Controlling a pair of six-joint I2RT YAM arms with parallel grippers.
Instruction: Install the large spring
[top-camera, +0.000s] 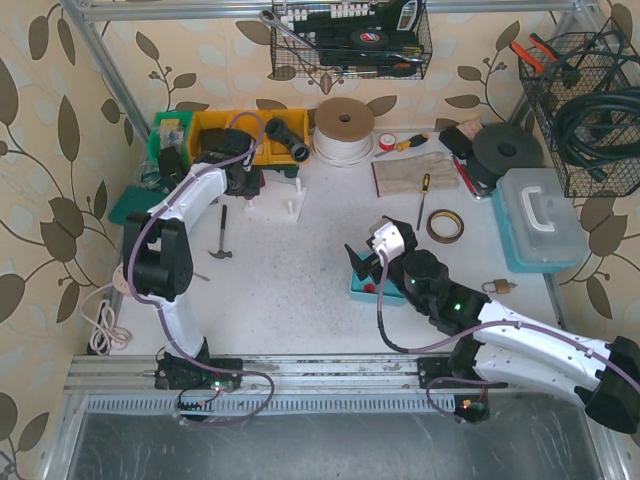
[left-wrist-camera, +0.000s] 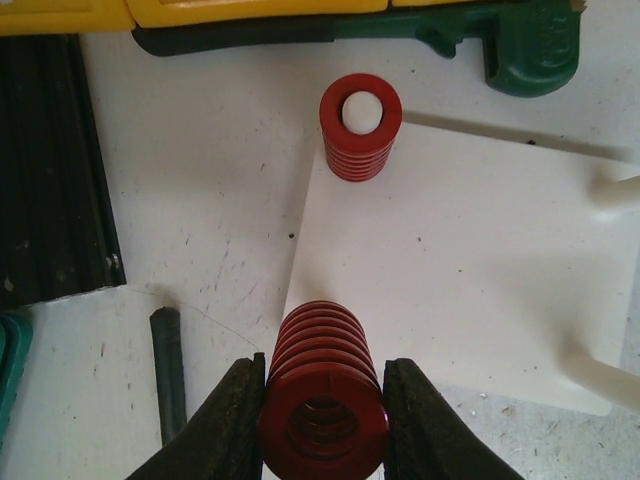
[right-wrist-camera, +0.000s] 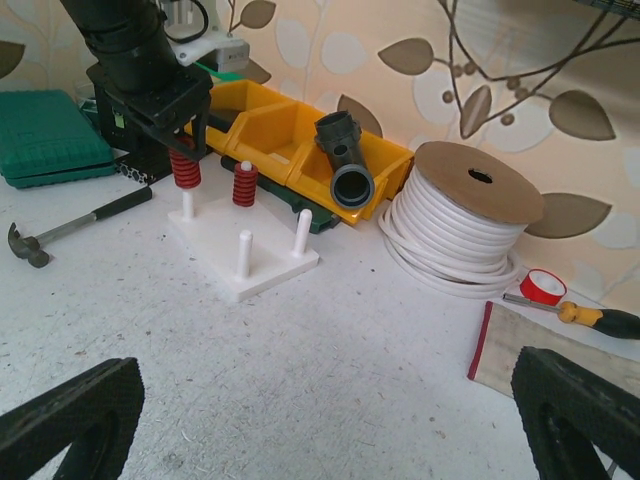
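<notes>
1. Top view: the left gripper (top-camera: 243, 180) is over the white base (top-camera: 285, 207). The right gripper (top-camera: 365, 262) is well apart from it, above a teal tray (top-camera: 358, 291).
2. Left wrist: its fingers (left-wrist-camera: 235, 420) clamp the large spring (left-wrist-camera: 322, 385) upright between them. Ahead, a second spring (left-wrist-camera: 360, 140) sits on a peg (left-wrist-camera: 360, 108).
3. Right wrist: the right gripper's jaws stand wide, holding nothing. Far ahead and to the left, the large spring hangs in the left gripper directly over another peg (right-wrist-camera: 187, 205).

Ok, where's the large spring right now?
In the left wrist view the large spring is clamped in the left gripper over the white peg board, near the smaller spring.
</notes>
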